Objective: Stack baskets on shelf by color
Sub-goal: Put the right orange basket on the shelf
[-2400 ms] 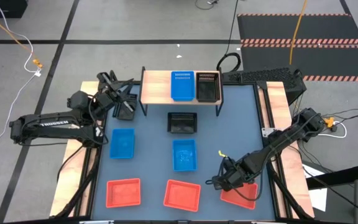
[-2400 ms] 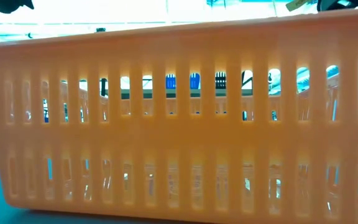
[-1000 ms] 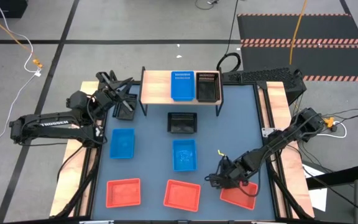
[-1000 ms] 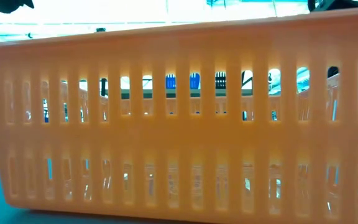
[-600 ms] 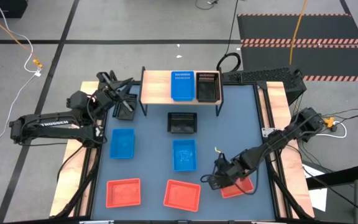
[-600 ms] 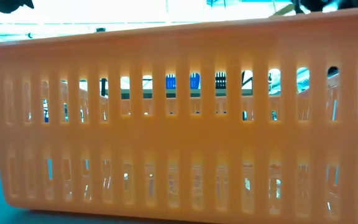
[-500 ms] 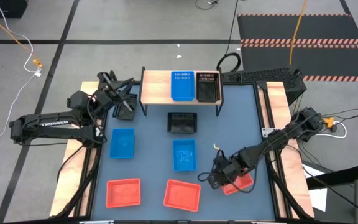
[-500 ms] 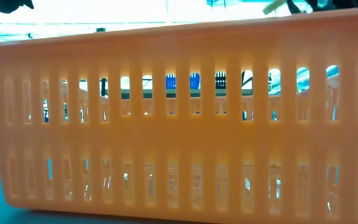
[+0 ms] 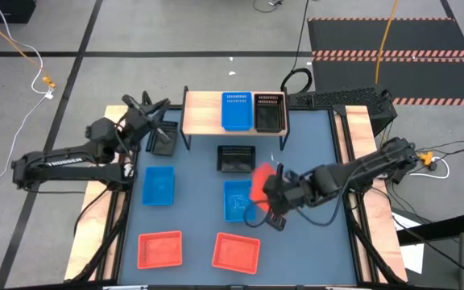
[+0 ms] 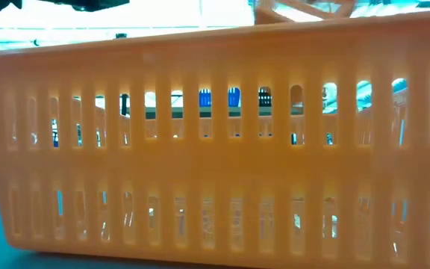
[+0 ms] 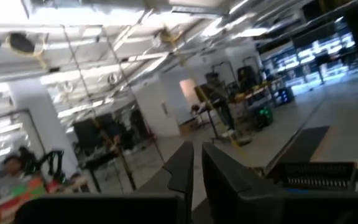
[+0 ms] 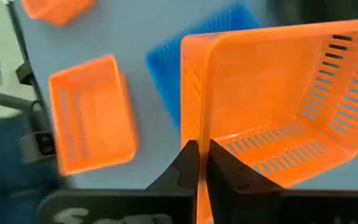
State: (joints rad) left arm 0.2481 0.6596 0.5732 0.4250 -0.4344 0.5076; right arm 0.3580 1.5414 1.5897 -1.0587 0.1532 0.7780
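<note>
Lifted from the table's 5 o'clock corner, the red basket [image 9: 260, 182], rim clamped in the right gripper [image 9: 271, 192], should be carried level toward the shelf [image 9: 202, 113] at 12 o'clock, while the left gripper [image 11: 196, 163], nearly closed on nothing, waits at 10 o'clock.

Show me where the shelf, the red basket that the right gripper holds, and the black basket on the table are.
shelf [image 9: 203, 113]: high view, bare wooden top.
red basket [image 12: 260, 106]: right wrist view, inner wall.
right gripper [image 12: 199, 163]: right wrist view, between fingertips.
black basket [image 9: 236, 159]: high view, bottom.
</note>
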